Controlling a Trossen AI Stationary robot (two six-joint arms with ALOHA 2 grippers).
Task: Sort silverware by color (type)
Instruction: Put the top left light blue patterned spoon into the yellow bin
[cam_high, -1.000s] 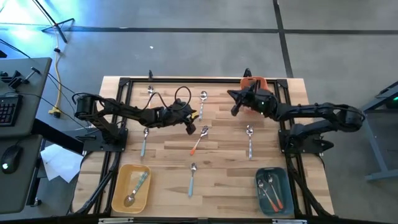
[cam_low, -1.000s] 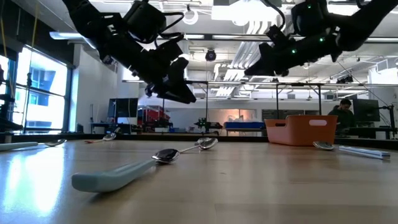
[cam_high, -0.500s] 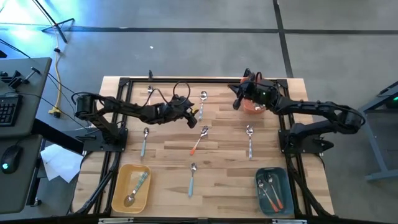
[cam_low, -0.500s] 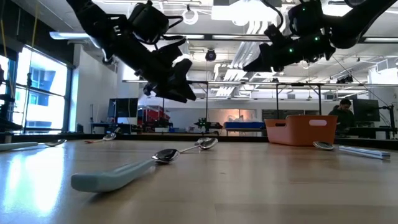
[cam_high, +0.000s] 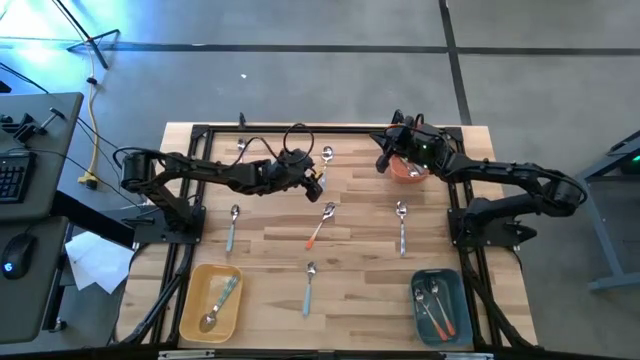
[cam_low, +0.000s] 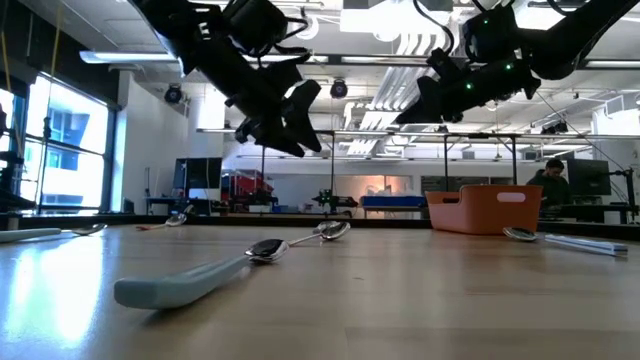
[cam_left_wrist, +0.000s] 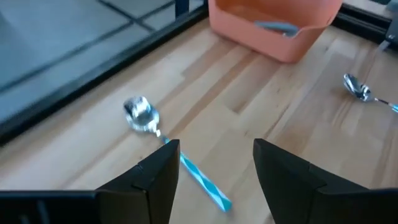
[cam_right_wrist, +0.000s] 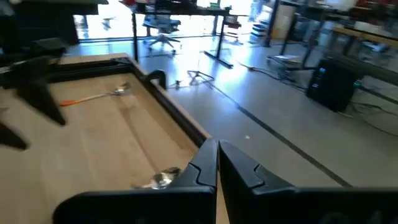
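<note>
Nearest the front edge of the surface (cam_high: 270, 240) sit two sorting bins: a yellow tray (cam_high: 211, 301) holding a blue-handled spoon, and a dark blue tray (cam_high: 439, 305) holding pieces with orange handles, so each colour appears to have its own bin. Between them lies a blue-handled spoon (cam_high: 309, 288), still unsorted. Farther in, a short blue spoon (cam_high: 232, 226) lies on the left side, an orange-handled spoon (cam_high: 320, 226) near the middle, and another blue spoon (cam_high: 402, 226) on the right side.

Beyond these, the left tool (cam_high: 313, 183) hangs above the surface with its fingers partly open and nothing between them. Its wrist camera looks down on a blue-handled far spoon (cam_left_wrist: 177, 158), lying between the fingers in that view, which suggests it is lining up for that piece. A silver piece (cam_high: 241, 150) rests near the far left corner.

Farthest back, the right tool (cam_high: 386, 158) is over the orange bin (cam_high: 409, 168) at the far edge, its fingers pressed together with nothing visible between them. A metal piece (cam_left_wrist: 277, 26) rests inside that bin, likely where the plain silver ones go.
</note>
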